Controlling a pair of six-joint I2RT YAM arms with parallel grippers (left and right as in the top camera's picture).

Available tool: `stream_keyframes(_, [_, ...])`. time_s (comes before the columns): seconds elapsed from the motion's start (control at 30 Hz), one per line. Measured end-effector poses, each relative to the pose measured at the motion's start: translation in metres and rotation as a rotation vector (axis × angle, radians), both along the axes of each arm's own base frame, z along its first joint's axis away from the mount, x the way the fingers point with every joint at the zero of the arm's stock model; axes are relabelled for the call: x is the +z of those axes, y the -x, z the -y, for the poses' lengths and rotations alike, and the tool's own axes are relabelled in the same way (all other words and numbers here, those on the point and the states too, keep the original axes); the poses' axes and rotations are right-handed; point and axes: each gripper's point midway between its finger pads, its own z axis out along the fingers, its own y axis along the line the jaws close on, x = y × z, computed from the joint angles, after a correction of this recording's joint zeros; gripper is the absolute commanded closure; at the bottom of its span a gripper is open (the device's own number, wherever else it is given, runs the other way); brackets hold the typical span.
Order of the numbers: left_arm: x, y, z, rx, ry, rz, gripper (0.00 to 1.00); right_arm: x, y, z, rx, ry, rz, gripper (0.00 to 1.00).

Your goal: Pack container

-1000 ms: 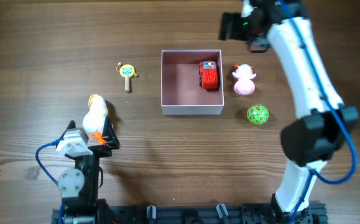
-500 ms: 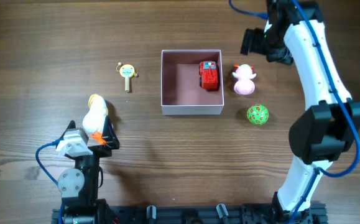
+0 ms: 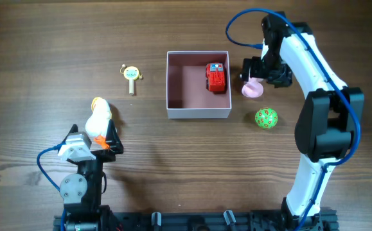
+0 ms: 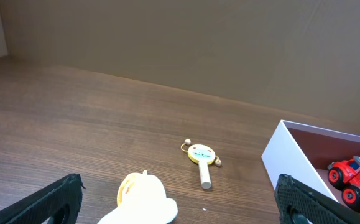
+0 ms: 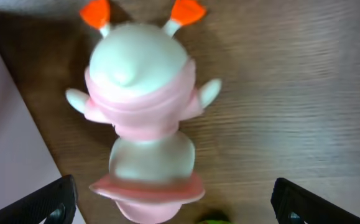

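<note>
Right wrist camera looks straight down on a pink and white toy figure (image 5: pixel 143 112). The right gripper (image 5: pixel 175 202) is spread wide, one fingertip on each side of the toy, though I cannot be sure whether either touches it. At 9 o'clock from the toy, just beside it, sits the container (image 3: pixel 198 113), near the middle of the table (image 3: pixel 44 38). A red toy truck (image 3: pixel 216 77) lies inside against its 3 o'clock wall. A green ball (image 3: pixel 266 118) rests at 5 o'clock from the gripper. A yellow rattle (image 3: pixel 132 74) lies at 9 o'clock from the container. Far off to the left, the left gripper (image 4: pixel 181 202) is also released, with a white duck (image 4: pixel 143 196) between its fingers.
</note>
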Motion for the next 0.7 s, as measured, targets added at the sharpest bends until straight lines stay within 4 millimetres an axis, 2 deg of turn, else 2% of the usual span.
stream_keyframes(0.2, [0.0,0.0,0.0,0.0,0.0,0.0,0.0,-0.013,0.009,-0.002,0.021,-0.014,-0.026,0.01])
stream_keyframes(0.7, [0.0,0.0,0.0,0.0,0.0,0.0,0.0,-0.012,-0.002,-0.013,0.029,-0.078,0.019,0.01])
